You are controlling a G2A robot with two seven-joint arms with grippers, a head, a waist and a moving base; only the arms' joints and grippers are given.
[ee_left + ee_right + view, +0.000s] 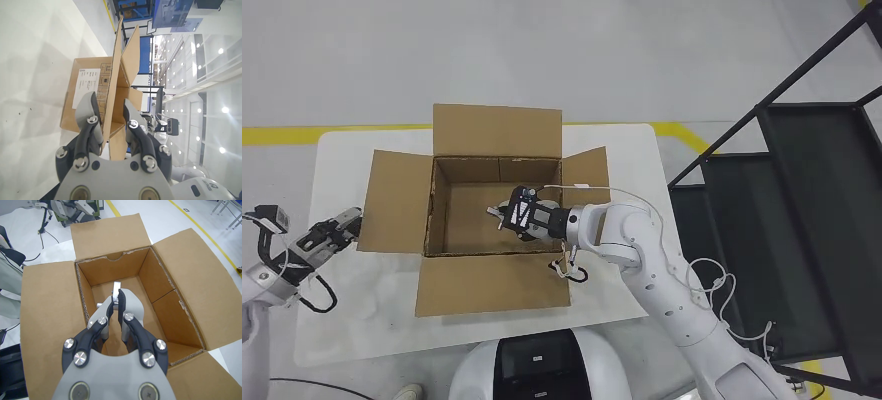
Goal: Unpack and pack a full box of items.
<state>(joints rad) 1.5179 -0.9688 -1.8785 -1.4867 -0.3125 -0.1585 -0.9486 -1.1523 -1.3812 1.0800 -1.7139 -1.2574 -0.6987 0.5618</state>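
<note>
Your right gripper (504, 215) (116, 300) hangs over the open box (492, 288) (113, 270), its fingers clamped on a small metal part (116, 286). The right wrist view shows the part as a flat silver piece standing out past the fingertips, its long axis in line with the fingers, with a short rod jutting to one side; in the top view it shows too, small at the fingertips. The gripper points toward your left, along the box's longer side, which runs across the white desk (342, 150). All four flaps are folded outward, and the cardboard floor shows below the part. At the left flap (394, 200) (113, 75) sits your left gripper (347, 218) (110, 98), fingers apart, with the flap's edge between them in the left wrist view; whether the pads touch the cardboard you cannot tell. That view also takes in the box's labelled outer side, hidden from the top view.
</note>
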